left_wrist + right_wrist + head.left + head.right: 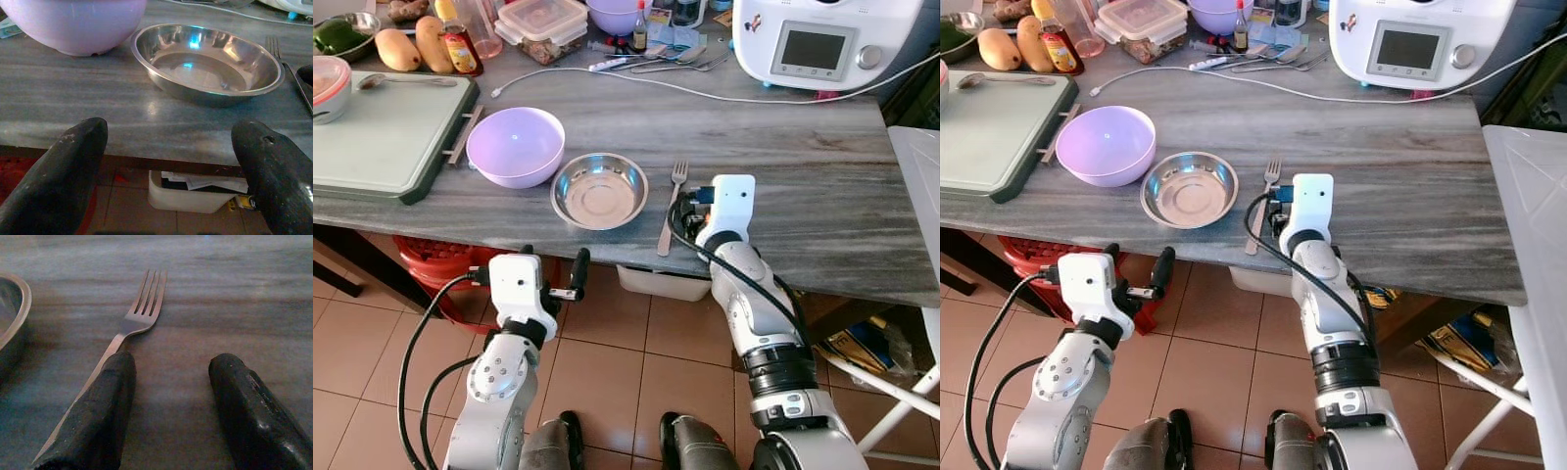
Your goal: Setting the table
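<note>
The left pincer (566, 277) is held just in front of the front edge of the grey marbled stone worktop (803, 196), over the terracotta floor tiles (607, 362), its black fingers (63, 171) spread apart. The right pincer (166, 401) is held over the worktop, its fingers apart, one of them above the handle of the slim silver metal fork (672, 206) (nothing is clamped). Just left of the fork, a shallow round stainless-steel bowl (599, 190) is seen, and beyond it a lilac plastic bowl (516, 146), just beside it. Farther back, a white kitchen appliance with a screen (822, 39) is seen.
</note>
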{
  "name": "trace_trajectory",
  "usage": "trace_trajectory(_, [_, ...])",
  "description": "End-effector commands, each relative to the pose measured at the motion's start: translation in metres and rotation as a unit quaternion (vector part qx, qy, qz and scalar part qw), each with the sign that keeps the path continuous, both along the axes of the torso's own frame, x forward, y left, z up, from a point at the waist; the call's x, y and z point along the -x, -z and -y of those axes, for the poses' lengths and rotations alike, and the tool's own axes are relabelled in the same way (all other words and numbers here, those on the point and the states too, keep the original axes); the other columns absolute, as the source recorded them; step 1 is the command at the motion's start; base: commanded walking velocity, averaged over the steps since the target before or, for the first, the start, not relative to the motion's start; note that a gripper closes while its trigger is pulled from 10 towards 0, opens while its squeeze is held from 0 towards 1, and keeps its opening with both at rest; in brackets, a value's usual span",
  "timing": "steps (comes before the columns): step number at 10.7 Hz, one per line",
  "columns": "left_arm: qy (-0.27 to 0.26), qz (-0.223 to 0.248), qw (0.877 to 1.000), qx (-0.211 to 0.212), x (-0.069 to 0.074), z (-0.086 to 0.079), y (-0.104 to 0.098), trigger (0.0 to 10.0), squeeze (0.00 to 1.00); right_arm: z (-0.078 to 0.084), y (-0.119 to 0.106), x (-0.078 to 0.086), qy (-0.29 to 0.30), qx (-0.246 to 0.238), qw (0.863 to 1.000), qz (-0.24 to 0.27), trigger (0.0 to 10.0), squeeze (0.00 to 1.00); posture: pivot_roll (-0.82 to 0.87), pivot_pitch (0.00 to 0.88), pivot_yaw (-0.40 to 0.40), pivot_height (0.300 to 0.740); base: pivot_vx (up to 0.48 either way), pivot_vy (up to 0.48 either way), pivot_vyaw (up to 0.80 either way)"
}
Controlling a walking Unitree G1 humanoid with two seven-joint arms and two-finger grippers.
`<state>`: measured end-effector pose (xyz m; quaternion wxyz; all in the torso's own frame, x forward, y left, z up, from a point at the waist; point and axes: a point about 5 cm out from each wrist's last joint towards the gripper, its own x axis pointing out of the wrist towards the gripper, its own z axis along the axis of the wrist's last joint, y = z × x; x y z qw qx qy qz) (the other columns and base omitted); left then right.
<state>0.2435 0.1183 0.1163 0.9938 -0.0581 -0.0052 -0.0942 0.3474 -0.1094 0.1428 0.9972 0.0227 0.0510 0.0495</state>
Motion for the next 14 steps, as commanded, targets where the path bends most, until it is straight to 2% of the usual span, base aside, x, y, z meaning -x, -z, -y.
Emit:
trace_trajectory(1, [0.005,-0.006,1.000,-0.004,0.001,0.000,0.002,10.0,0.00,-0.001,0.009,0.005,-0.008,-0.001,1.000,-0.019,10.0,0.00,-0.01,0.235,0.042,0.740,0.000,0.000,0.00])
trace_trajectory(2, [0.004,-0.006,1.000,-0.004,0.001,0.000,0.002,10.0,0.00,0.004,0.009,0.007,0.001,0.004,1.000,-0.019,10.0,0.00,-0.01,0.234,0.041,0.740,0.000,0.000,0.00])
trace_trajectory(5, [0.004,-0.005,1.000,-0.005,0.002,-0.001,0.002,10.0,0.00,0.038,0.012,0.011,0.051,0.027,0.998,-0.021,10.0,0.00,-0.01,0.235,0.044,0.740,0.000,0.000,0.00])
trace_trajectory(7, [0.006,-0.005,1.000,-0.005,0.002,-0.001,0.001,10.0,0.00,0.046,0.012,0.007,0.061,0.036,0.997,-0.022,10.0,0.00,-0.01,0.238,0.048,0.740,0.000,0.000,0.00])
trace_trajectory(9, [0.006,-0.006,1.000,-0.006,0.003,-0.002,0.001,10.0,0.00,0.046,0.006,-0.003,0.059,0.039,0.997,-0.015,10.0,0.00,0.00,0.245,0.053,0.740,0.000,0.000,0.00])
trace_trajectory(14, [0.005,-0.008,1.000,-0.007,0.003,-0.003,0.001,10.0,0.00,0.027,-0.003,-0.020,0.024,0.033,0.999,0.005,10.0,0.00,0.01,0.248,0.051,0.740,0.000,0.000,0.00])
